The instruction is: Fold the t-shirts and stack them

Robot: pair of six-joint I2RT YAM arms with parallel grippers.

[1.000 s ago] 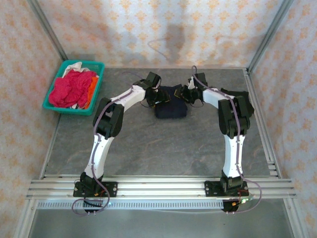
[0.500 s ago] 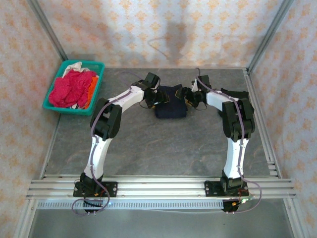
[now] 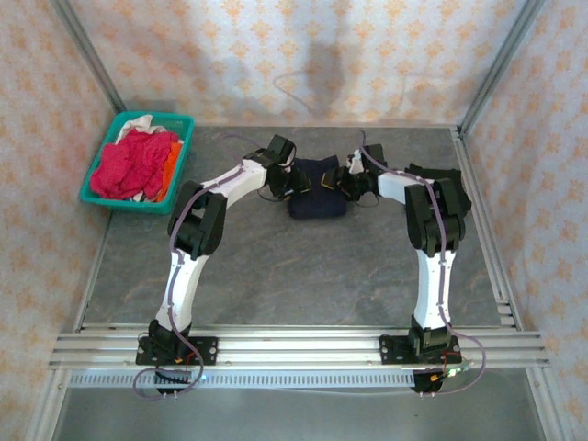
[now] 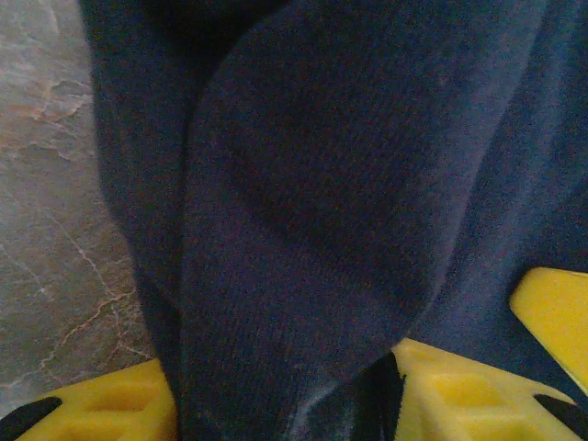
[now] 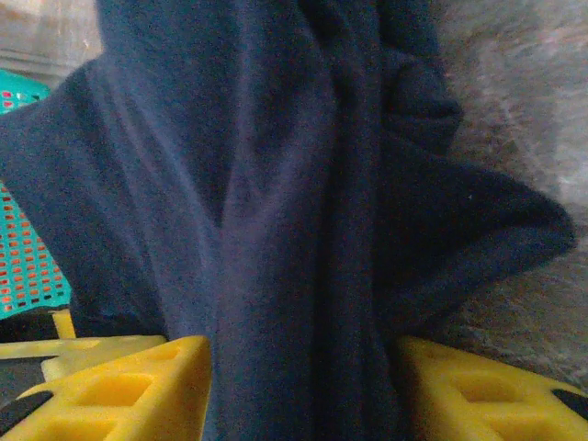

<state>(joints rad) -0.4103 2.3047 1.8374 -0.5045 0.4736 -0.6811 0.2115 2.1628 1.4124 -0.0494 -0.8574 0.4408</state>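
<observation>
Top external shows us the navy t-shirt (image 3: 317, 195) nearly folded at twelve o'clock, left claw (image 3: 292, 183) and right claw (image 3: 345, 183) each pinching its cloth, while heaped t-shirts (image 3: 129, 165) in the basket (image 3: 95, 195) at ten o'clock await folding.

The overhead view is bright, even and sharp, with soft shadows on the worktop (image 3: 303, 276) and a grey shadow on the back wall (image 3: 322, 69). Both wrist views are dimmer: the navy t-shirt (image 4: 322, 184), very close, looks soft, its folds nearly black; the right one blurs the worktop.
</observation>
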